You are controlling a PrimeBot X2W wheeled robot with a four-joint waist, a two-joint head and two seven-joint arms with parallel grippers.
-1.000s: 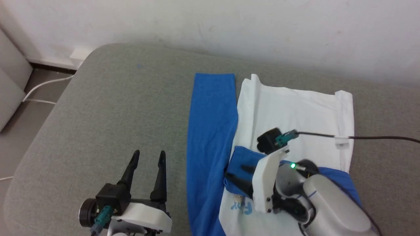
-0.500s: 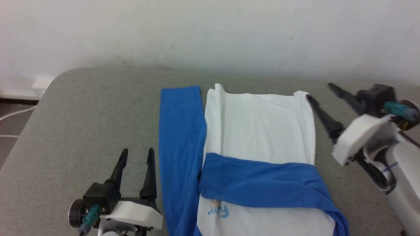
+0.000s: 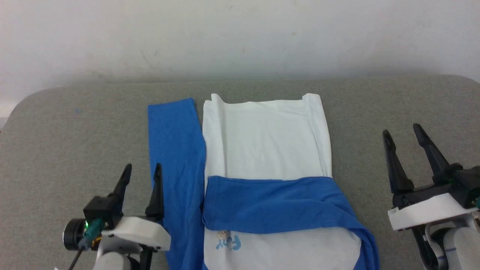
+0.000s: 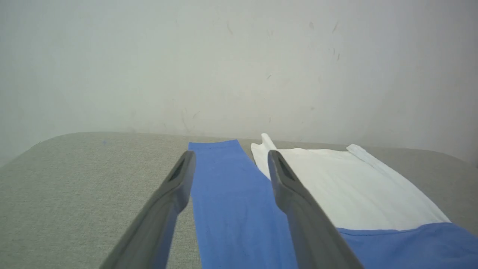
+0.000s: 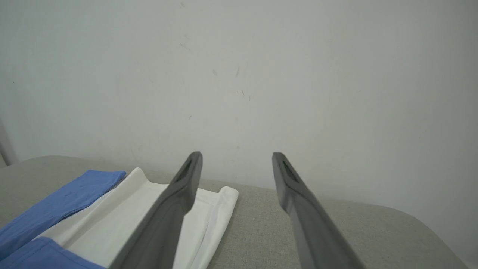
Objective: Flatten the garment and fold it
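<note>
While the white shirt (image 3: 266, 138) is laid flat mid-bench (image 3: 75, 150), its folded sleeve (image 3: 277, 204) is seen crossing the chest and its straight sleeve (image 3: 174, 150) along the left side. Left end effector (image 3: 143, 167) is held wide, empty, beside the straight sleeve. Right end effector (image 3: 401, 130) is held wide, empty, apart from the shirt.
</note>
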